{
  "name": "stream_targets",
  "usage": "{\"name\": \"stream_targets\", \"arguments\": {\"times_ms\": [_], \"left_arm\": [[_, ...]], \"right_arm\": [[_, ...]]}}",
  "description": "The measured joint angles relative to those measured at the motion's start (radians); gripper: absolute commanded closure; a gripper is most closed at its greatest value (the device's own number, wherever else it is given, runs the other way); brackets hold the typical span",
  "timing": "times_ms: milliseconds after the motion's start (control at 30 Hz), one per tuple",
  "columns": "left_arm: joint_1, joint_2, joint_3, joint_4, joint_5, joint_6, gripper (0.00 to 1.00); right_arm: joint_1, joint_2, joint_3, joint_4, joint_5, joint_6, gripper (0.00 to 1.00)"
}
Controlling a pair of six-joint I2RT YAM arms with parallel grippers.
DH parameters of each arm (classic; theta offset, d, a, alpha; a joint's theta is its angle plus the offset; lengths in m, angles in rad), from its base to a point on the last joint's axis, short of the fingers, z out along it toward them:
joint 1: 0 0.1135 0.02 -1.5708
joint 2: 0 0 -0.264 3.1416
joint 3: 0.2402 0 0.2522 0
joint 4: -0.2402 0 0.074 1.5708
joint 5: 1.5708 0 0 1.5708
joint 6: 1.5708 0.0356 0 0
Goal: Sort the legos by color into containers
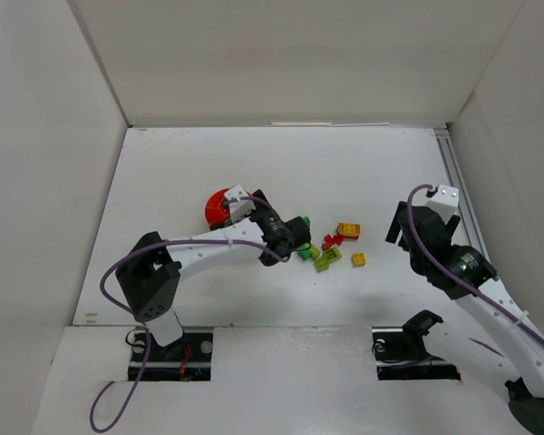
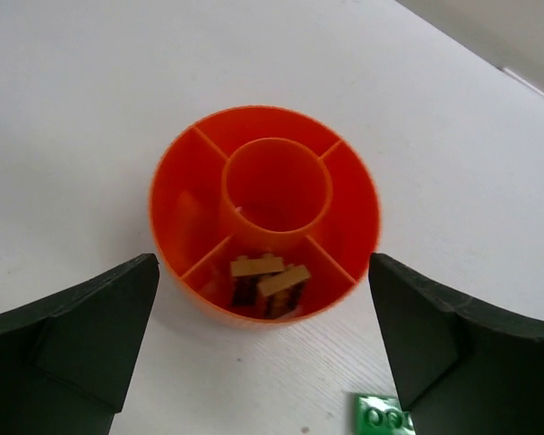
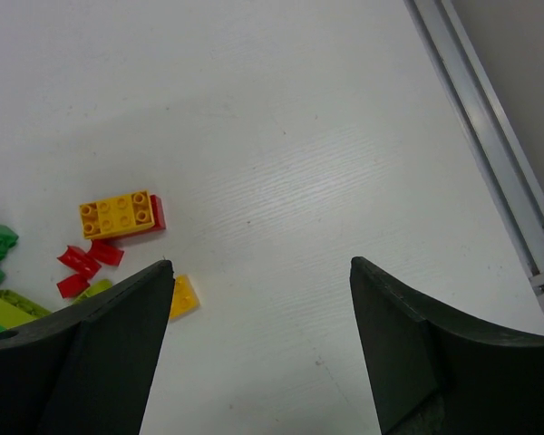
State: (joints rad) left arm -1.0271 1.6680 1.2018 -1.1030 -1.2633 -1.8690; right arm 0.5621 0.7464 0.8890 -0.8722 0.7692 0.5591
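Left wrist: matte dark fingers (image 2: 82,349) of the left gripper (image 2: 263,265) stand wide apart and empty, framing the glossy round orange bowl (image 2: 177,199). Its near compartment holds tan and brown bricks (image 2: 270,283).

Right wrist: the right gripper (image 3: 263,265) gapes empty near loose legos (image 3: 118,215), studded yellow, red, lime and green.

Overhead, the bowl sits left of those legos, its contents hidden.
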Motion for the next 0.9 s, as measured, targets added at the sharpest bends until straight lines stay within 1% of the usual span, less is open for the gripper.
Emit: {"name": "stream_targets", "arguments": {"times_ms": [33,133,233,300,367,467,533,567,633,700,733,767,867,900], "left_arm": [[-0.002,-0.008,0.027,0.015,0.014,0.052,0.0],[-0.011,-0.042,0.131,0.097,0.06,0.282,0.0],[-0.015,-0.109,0.169,0.23,0.124,0.512,0.0],[-0.008,-0.192,0.147,0.361,0.232,0.681,0.0],[0.034,-0.319,0.057,0.558,0.389,0.863,0.0],[0.18,-0.509,-0.089,0.793,0.684,1.054,0.0],[0.249,-0.573,-0.124,0.863,0.802,1.136,0.0],[0.268,-0.593,-0.124,0.878,0.831,1.156,0.0],[0.269,-0.602,-0.123,0.9,0.892,1.19,0.0],[0.269,-0.598,-0.123,0.887,0.942,1.208,0.0],[0.271,-0.594,-0.123,0.871,0.963,1.209,0.0],[0.279,-0.591,-0.125,0.855,0.987,1.208,0.0],[0.333,-0.595,-0.158,0.819,1.06,1.207,0.0],[0.352,-0.598,-0.174,0.81,1.077,1.206,0.0]], "right_arm": [[0.0,0.0,0.0,0.006,-0.008,-0.019,0.14],[0.0,0.0,0.0,0.033,-0.048,-0.076,0.13],[0.0,0.0,-0.004,0.075,-0.095,-0.134,0.12],[0.0,-0.006,-0.01,0.108,-0.131,-0.169,0.11],[0.0,-0.024,-0.027,0.15,-0.177,-0.204,0.11],[0.0,-0.047,-0.061,0.212,-0.263,-0.264,0.09],[0.0,-0.04,-0.071,0.242,-0.321,-0.304,0.09],[0.0,-0.026,-0.072,0.257,-0.352,-0.322,0.09],[0.0,0.028,-0.072,0.301,-0.417,-0.355,0.11],[0.01,0.116,-0.071,0.345,-0.473,-0.384,0.13],[0.021,0.167,-0.068,0.367,-0.493,-0.396,0.15],[0.037,0.224,-0.062,0.386,-0.509,-0.407,0.15],[0.087,0.381,-0.023,0.41,-0.522,-0.432,0.17],[0.111,0.459,0.009,0.417,-0.522,-0.436,0.17]]}}
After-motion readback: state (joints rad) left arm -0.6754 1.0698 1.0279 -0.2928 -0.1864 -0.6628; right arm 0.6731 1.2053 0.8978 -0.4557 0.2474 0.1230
